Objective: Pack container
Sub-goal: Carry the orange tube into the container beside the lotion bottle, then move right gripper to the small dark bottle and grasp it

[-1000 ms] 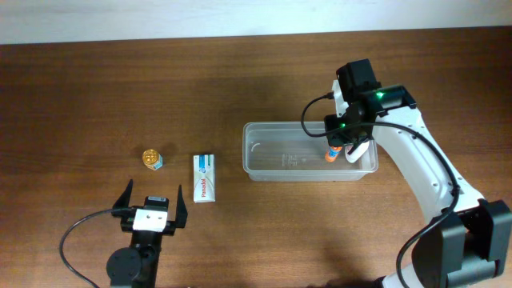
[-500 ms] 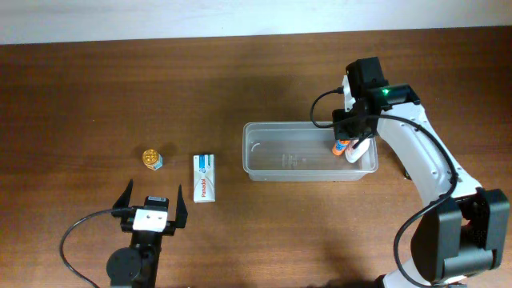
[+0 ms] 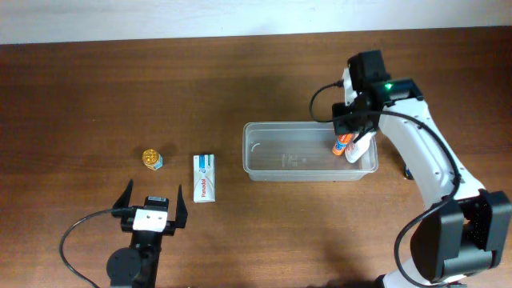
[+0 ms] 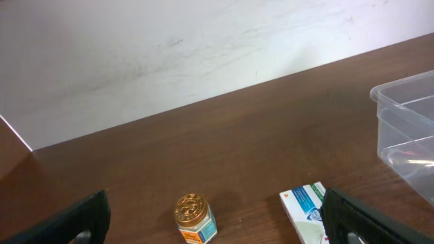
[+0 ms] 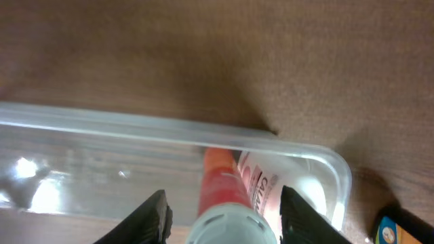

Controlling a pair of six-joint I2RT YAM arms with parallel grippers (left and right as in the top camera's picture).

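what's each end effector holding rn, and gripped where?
The right end effector is letting go of the orange bottle at its white cap end, cap up inside the container. The left end effector holds nothing.

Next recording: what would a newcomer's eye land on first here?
The right gripper reaches into the right end of the clear container, with an orange-and-white bottle between its fingers; it is letting go of the bottle. Left of the container, a white box and a gold-lidded jar sit on the table, and the left gripper is open near the front edge.
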